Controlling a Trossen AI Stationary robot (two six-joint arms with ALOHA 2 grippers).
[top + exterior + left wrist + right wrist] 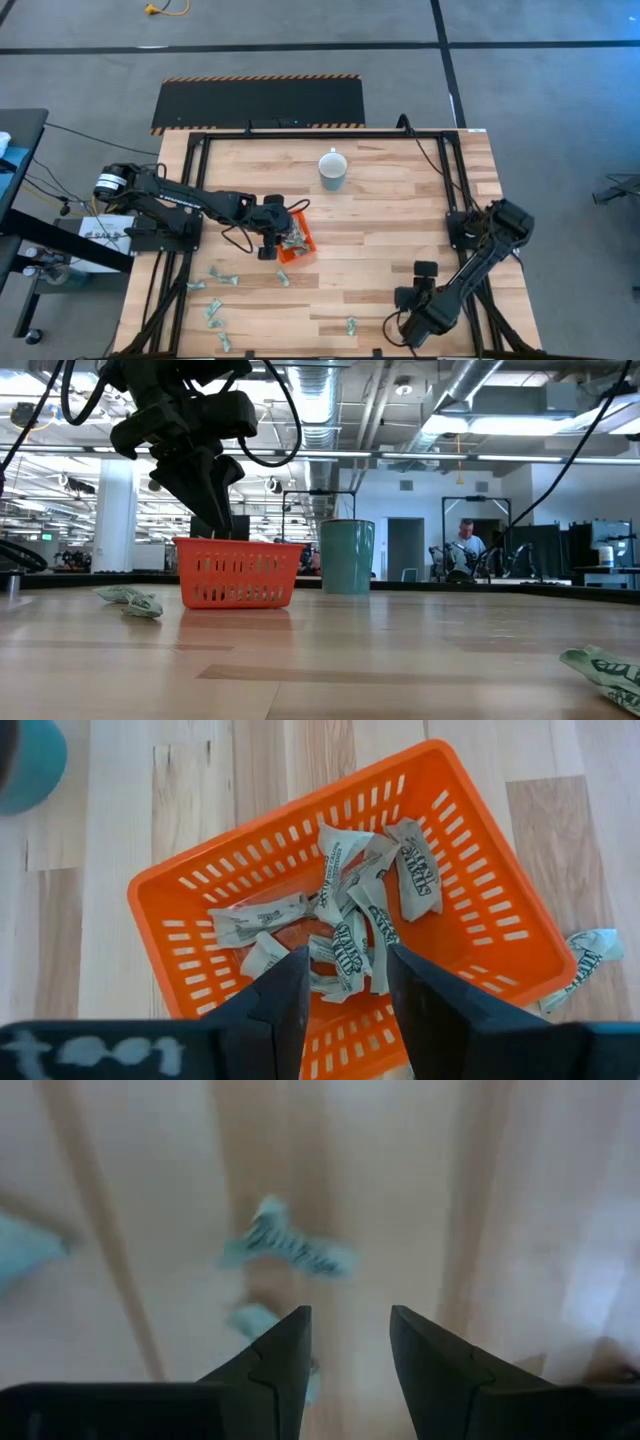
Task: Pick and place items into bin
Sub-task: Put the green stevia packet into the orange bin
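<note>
The orange bin (470, 880) sits on the table left of centre (300, 252), with several green-and-white wrapped items (350, 910) heaped inside. My left gripper (347, 985) hangs open over the bin's edge (272, 238), fingers pointing down (215, 510), and holds nothing. Loose items lie on the table near the front-left (215, 275) (213, 312), one beside the bin (585, 955), and one near the front centre (351, 325). My right gripper (348, 1330) is open above the front-right of the table (405, 312), over two blurred items (285, 1245).
A pale blue mug (333, 168) stands at the far centre of the table, behind the bin in the low view (347, 555). Bare wood lies between the bin and the right arm. A person (465, 545) sits in the room beyond the table.
</note>
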